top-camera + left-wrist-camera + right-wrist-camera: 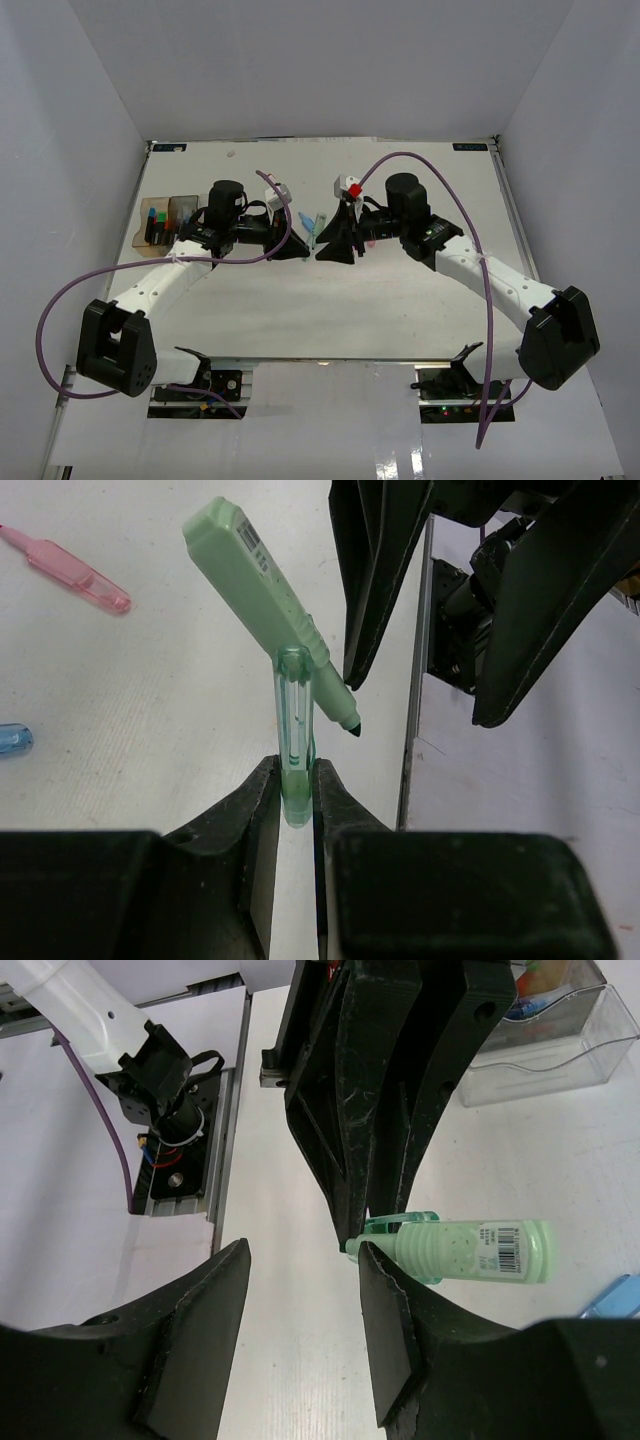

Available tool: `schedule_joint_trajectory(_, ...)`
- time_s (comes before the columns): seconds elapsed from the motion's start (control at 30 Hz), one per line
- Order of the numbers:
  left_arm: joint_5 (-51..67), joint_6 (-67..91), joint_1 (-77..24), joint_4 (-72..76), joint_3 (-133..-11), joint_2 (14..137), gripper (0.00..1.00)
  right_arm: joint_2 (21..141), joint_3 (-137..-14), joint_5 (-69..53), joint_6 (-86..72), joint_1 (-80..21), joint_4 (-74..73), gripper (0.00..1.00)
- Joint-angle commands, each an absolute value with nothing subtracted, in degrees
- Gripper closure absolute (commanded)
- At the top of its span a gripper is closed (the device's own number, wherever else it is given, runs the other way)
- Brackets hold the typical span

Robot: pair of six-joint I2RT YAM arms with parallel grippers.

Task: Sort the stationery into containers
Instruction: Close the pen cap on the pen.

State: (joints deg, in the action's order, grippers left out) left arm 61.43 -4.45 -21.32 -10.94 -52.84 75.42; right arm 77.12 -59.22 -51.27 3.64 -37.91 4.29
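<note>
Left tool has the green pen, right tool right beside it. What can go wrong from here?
1. The left tool pinches only the clear green piece. The pen sticks out tilted from it and may swing or drop.
2. The right tool is open and very close to the left tool, so moving in risks a clash.
3. The tip is bare and may mark the table.

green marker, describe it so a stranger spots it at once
At the table centre the left pincer is shut on a clear green cap. The mint green marker slants across that cap; unlike the pink piece and blue piece, it bears a barcode.
</note>
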Motion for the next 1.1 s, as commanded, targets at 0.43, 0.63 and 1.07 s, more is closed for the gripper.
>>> schedule_joint_trajectory(0.43, 61.26, -2.81, -21.27, -4.22, -49.92, 72.33, 1.0, 77.08, -59.33, -52.47, 2.81, -39.02, 7.03, 0.46)
schedule_joint_trajectory(0.63, 61.26, -2.29, -21.27, -2.64, -49.13, 71.54, 1.0, 77.87, -59.33, -52.3, 2.72, -39.64, 7.29, 0.46)
schedule_joint_trajectory(1.07, 61.87, -1.93, -21.27, -0.09, -47.73, 69.96, 1.0, 78.4, -59.59, -51.77, 2.81, -40.17, 7.12, 0.46)
